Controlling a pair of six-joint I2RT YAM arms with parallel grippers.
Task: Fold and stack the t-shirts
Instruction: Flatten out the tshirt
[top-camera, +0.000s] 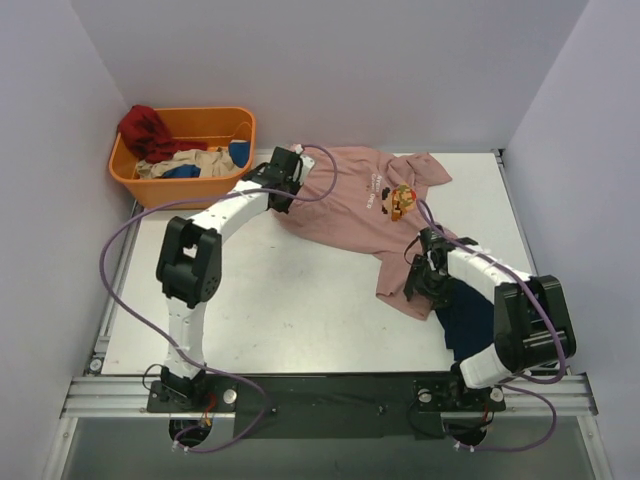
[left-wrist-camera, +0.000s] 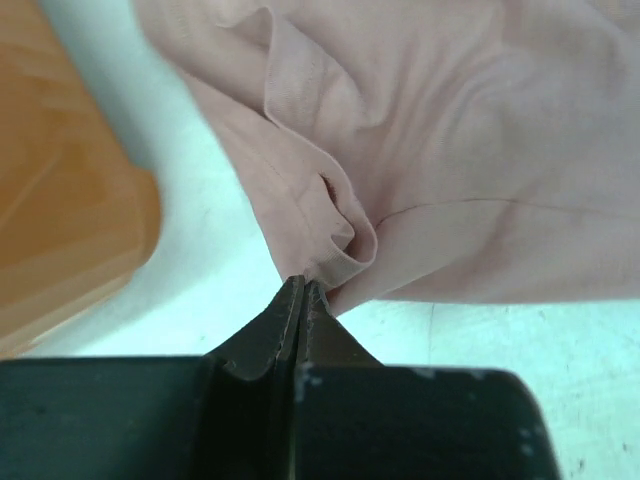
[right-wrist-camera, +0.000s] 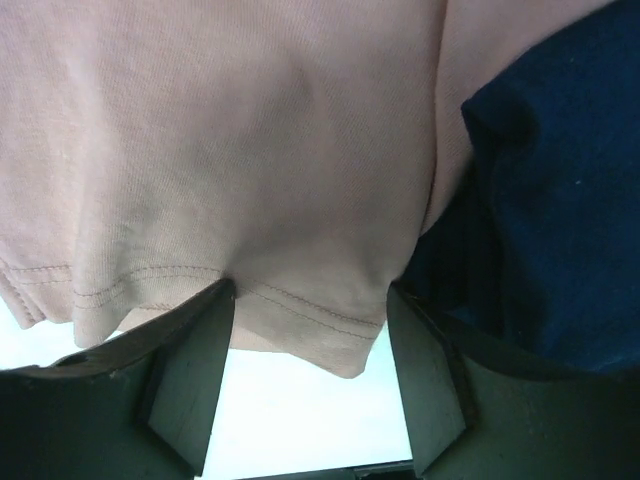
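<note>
The dusty-pink t-shirt lies spread across the back middle of the table, its pixel-art print facing up. My left gripper is shut on the shirt's left edge; the left wrist view shows the fingertips pinching a bunched fold of pink cloth. My right gripper is open over the shirt's front sleeve; the pink hem corner lies between the fingers. The dark navy t-shirt lies partly under the pink one at the right, and shows in the right wrist view.
An orange basket holding red, tan and blue clothes stands at the back left, close to my left gripper. White walls enclose the table on three sides. Purple cables loop along both arms.
</note>
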